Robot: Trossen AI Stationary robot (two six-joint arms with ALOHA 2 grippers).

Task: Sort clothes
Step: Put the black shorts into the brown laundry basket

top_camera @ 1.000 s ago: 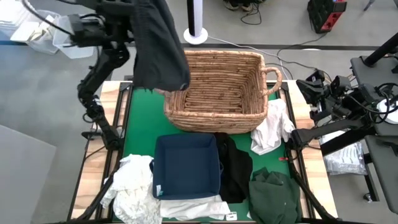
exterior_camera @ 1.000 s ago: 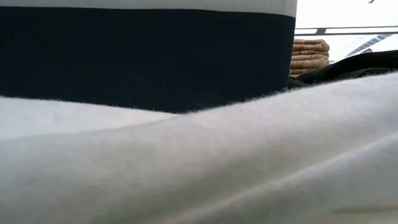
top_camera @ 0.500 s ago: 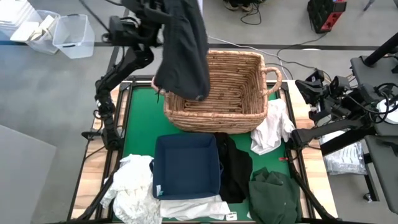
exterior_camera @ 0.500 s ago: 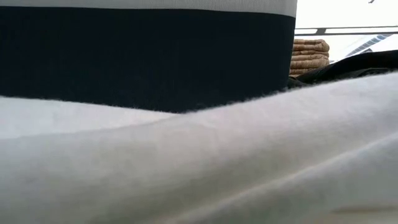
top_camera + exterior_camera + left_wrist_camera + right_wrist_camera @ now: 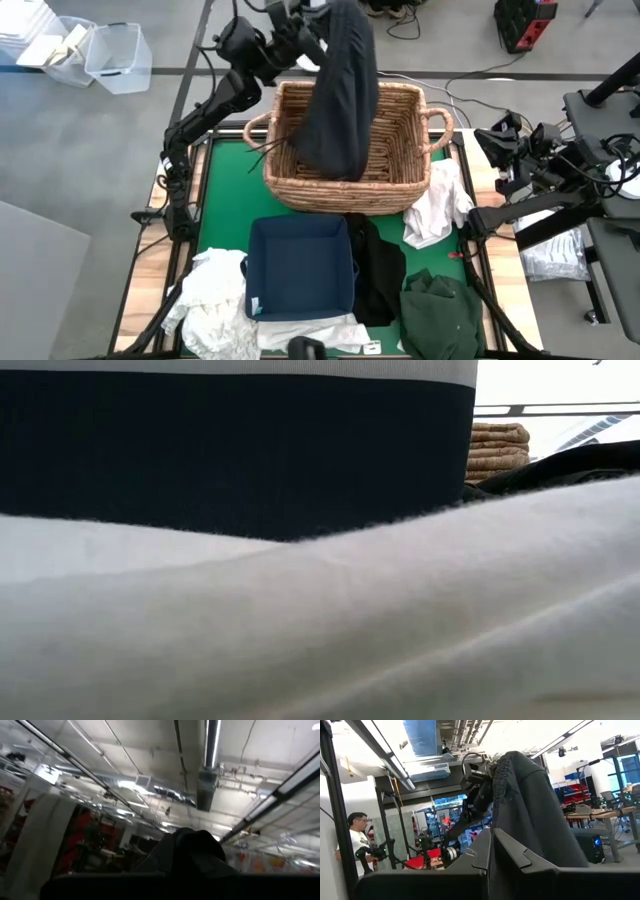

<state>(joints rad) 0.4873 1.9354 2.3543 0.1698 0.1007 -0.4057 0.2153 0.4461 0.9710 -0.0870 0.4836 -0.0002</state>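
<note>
A black garment (image 5: 340,100) hangs from my left gripper (image 5: 322,14) over the tan wicker basket (image 5: 400,150) at the table's far side. The gripper is raised and shut on it. On the table lie white clothes (image 5: 215,300) at the near left, more white clothes (image 5: 435,205) right of the basket, a flat white piece (image 5: 300,332) near the front edge, a black piece (image 5: 378,265) and a dark green one (image 5: 440,310). My right gripper (image 5: 492,842) waits shut at the table's right edge, touching nothing. My left gripper holds the black garment by its upper end (image 5: 501,767), fingers slanting upward. The cloth drapes over the fingers and hides the place of contact. The garment hangs slack below, its lower end (image 5: 335,168) over the basket's inside; whether it touches the basket I cannot tell.
A navy fabric bin (image 5: 300,265) stands in front of the basket. In the low view a white cloth (image 5: 320,630) and the bin's wall (image 5: 230,450) fill the picture. A person (image 5: 355,840) stands in the room beyond. Clear plastic boxes (image 5: 115,60) sit on the floor at far left.
My left gripper has swung toward the table's right edge and somewhat down, tipping lower, carrying the black garment. The garment hung beyond the basket's left rim and now hangs over the basket's middle. It stays held throughout.
</note>
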